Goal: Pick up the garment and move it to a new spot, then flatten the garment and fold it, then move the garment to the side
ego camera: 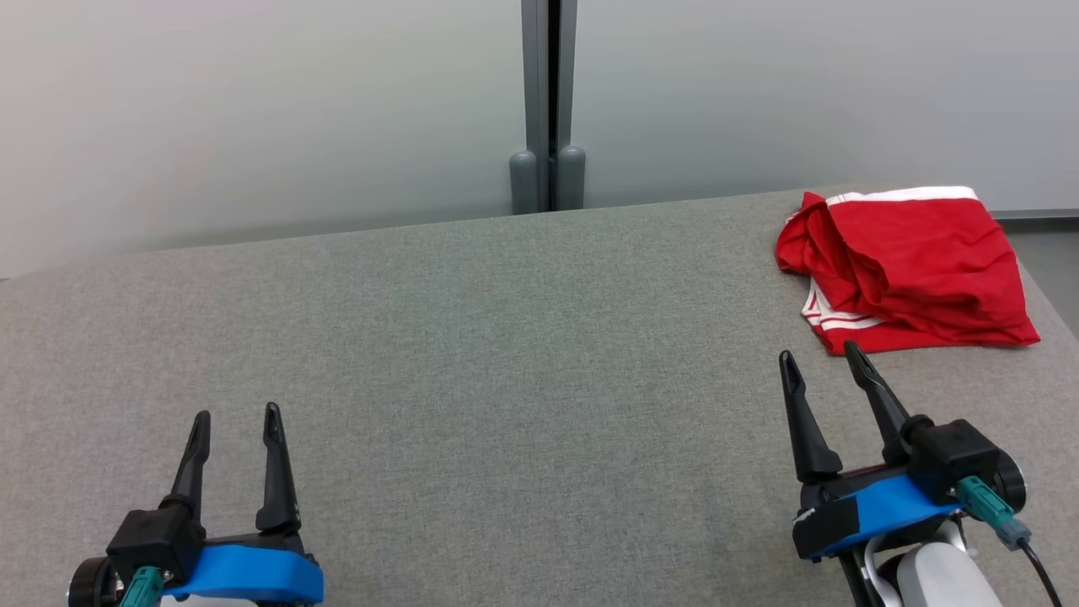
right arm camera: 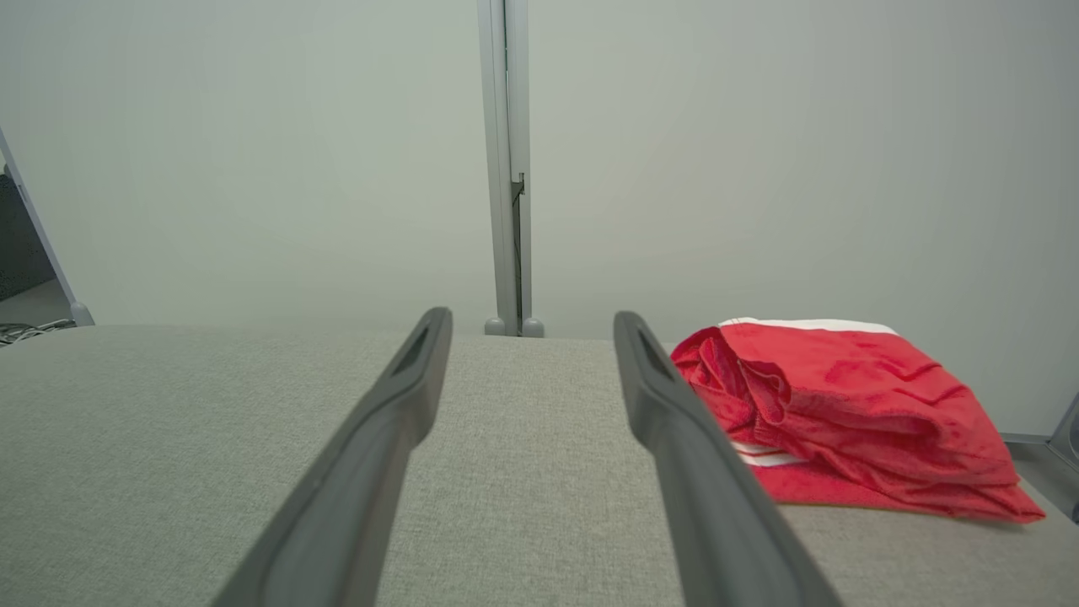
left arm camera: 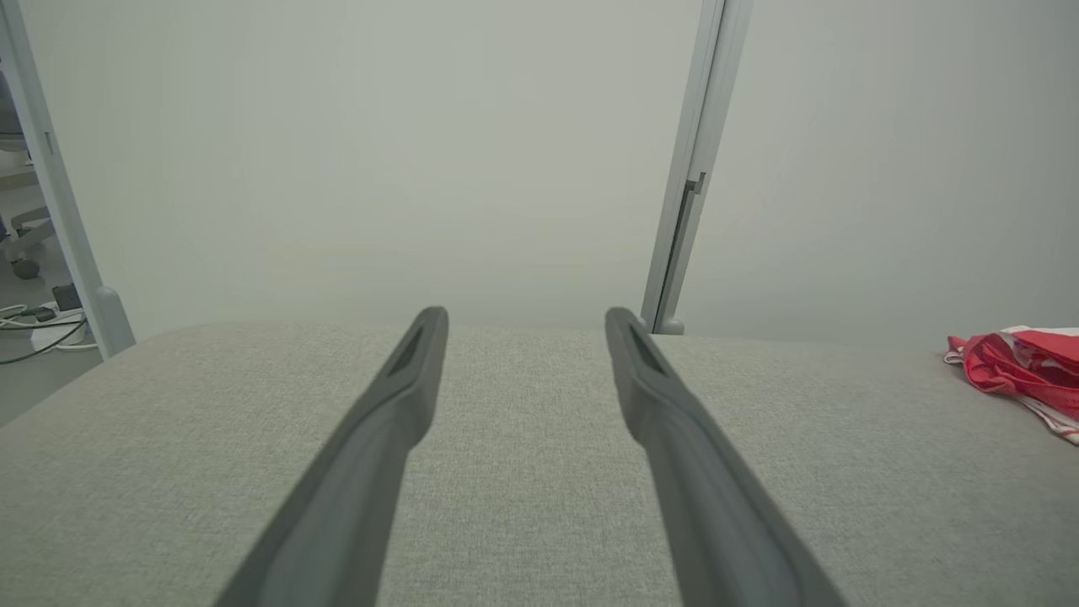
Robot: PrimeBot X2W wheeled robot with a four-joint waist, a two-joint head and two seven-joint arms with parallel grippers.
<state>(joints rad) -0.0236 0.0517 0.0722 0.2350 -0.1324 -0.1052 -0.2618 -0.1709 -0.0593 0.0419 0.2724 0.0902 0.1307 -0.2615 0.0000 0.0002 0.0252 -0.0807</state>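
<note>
I have both arms low in the head view with nothing in either one. The left gripper [ego camera: 236, 413] sits at the lower left with its jaws wide. The right gripper [ego camera: 818, 353] sits at the lower right, just as wide, and its own wrist camera shows only bare cloth between the fingers [right arm camera: 405, 396]. The garment [ego camera: 915, 270], red with white stripes and a white band, lies at the upper right of the head view. It is close to the right edge of the grey table [ego camera: 472, 337] and is doubled over on itself in loose, rumpled layers rather than spread flat. In the right wrist view it sits right of centre, just beyond the right-hand finger. In the left wrist view it is a small red patch at the far right edge [left arm camera: 1020, 362]. I cannot settle the step from this. A soft heap off to one side would fit a garment waiting to be picked up and moved. It would fit equally well a garment already folded, if untidily, and set aside with the arms drawn back. So I won't commit to a move. What I can say is that the right gripper is much the nearer, its tips close to the garment's lower hem, while the left is well apart from it.
</note>
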